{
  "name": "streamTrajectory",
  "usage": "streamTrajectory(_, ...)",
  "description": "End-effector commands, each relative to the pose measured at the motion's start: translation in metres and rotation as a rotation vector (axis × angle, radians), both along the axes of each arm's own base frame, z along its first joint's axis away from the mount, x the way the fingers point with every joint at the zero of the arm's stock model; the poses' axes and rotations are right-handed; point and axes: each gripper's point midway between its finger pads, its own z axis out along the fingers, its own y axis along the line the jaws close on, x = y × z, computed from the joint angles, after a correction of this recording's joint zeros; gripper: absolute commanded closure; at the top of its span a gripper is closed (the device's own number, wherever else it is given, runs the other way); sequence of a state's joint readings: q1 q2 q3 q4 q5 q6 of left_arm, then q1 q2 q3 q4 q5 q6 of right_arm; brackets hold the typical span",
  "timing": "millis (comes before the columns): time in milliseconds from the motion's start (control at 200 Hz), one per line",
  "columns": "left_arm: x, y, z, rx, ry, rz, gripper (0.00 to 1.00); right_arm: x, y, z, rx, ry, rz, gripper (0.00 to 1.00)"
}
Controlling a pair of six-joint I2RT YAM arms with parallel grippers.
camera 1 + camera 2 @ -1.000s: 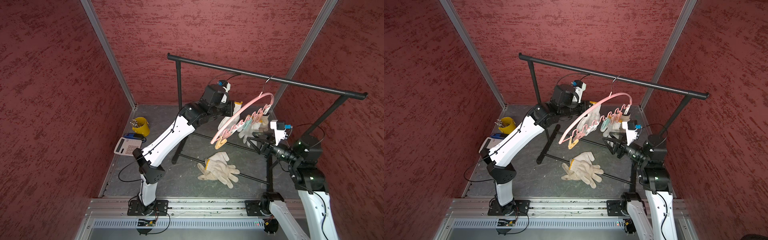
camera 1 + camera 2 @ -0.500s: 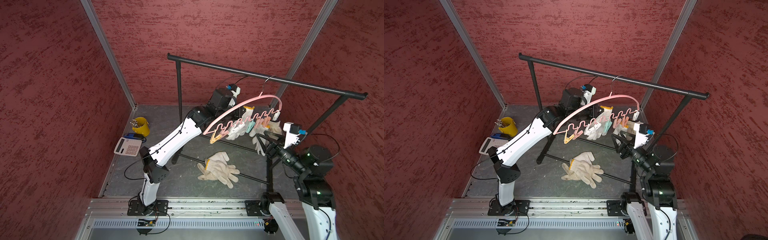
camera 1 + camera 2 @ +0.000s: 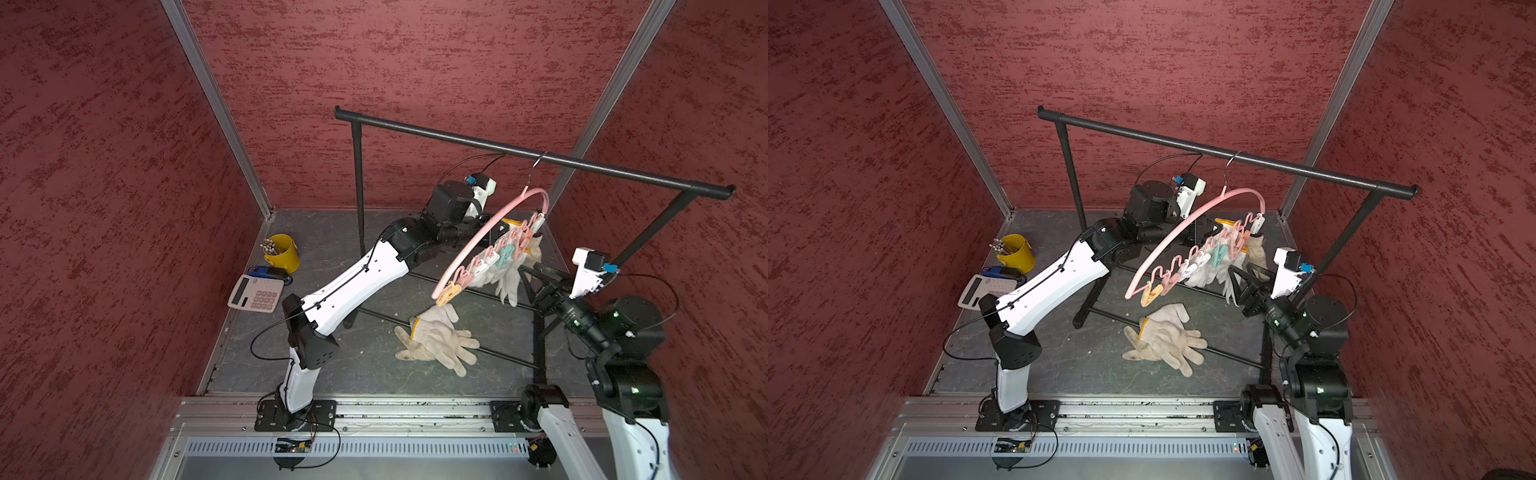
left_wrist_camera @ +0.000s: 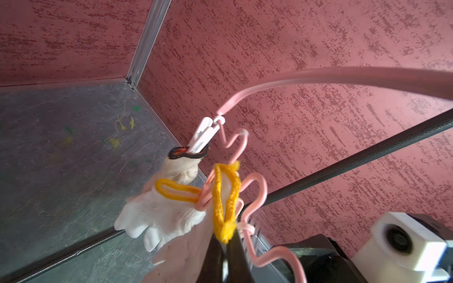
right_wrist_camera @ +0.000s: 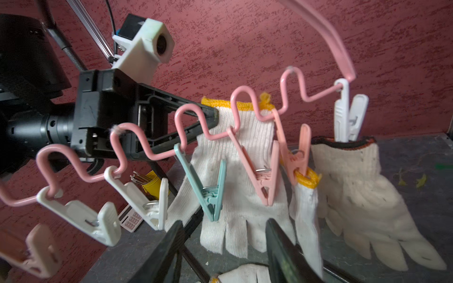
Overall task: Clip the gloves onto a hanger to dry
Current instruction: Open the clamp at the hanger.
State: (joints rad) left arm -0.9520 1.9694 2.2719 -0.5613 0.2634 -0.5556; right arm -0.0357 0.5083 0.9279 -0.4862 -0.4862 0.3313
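Gloves (image 4: pixel 159 215) first: three are up at the hanger (image 5: pixel 342 55), and a heap (image 3: pixel 436 340) lies on the counter (image 3: pixel 374 365) under the hanger's end nearer the arm bases. The heap looks like two, one showing a yellow cuff, but I cannot tell the count for sure. All are limp knit, white to cream.

One hanger is here, a pink arch with a wavy lower bar, its metal hook over the top bar of the one black rack (image 3: pixel 457 137). Seven pegs (image 5: pixel 208 193) show along the wavy bar in the right wrist view: three white, three pink, one teal. The white peg at the hanger's far end grips the dark-cuffed glove (image 5: pixel 353 186). The pink peg next to it grips a yellow-cuffed glove (image 5: pixel 305 220).

A third glove (image 5: pixel 240 152) hangs behind the wavy bar, its yellow cuff pinched in the left tool (image 4: pixel 225 241), whose jaws are closed on it. The right tool (image 5: pixel 224 221) sits just below the teal peg and its pink neighbour, in front of that glove's fingers, jaws moderately apart and holding nothing.

One yellow cup (image 3: pixel 282 257) and one calculator (image 3: pixel 255 293) sit on the counter well apart from the hanger, beyond the left arm.
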Motion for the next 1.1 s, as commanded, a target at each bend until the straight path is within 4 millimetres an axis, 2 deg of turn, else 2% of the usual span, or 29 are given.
streamTrajectory(0, -0.007, -0.006, 0.016, -0.062, -0.012, -0.033, 1.0, 0.007, -0.005, 0.005, 0.014, -0.032, -0.029, 0.47)
streamTrajectory(220, -0.01, -0.012, 0.012, -0.063, 0.0, -0.048, 1.0, 0.015, -0.005, 0.003, 0.017, -0.037, -0.025, 0.47)
streamTrajectory(531, -0.01, -0.015, 0.016, -0.076, -0.005, -0.051, 1.0, 0.03, -0.009, 0.005, 0.002, -0.053, -0.047, 0.47)
streamTrajectory(967, -0.008, -0.01, 0.013, -0.047, -0.014, -0.031, 1.0, 0.046, -0.015, 0.012, 0.026, -0.076, -0.084, 0.47)
streamTrajectory(1092, -0.008, -0.009, 0.012, -0.045, -0.017, -0.031, 1.0, 0.051, -0.018, 0.008, 0.024, -0.065, -0.099, 0.48)
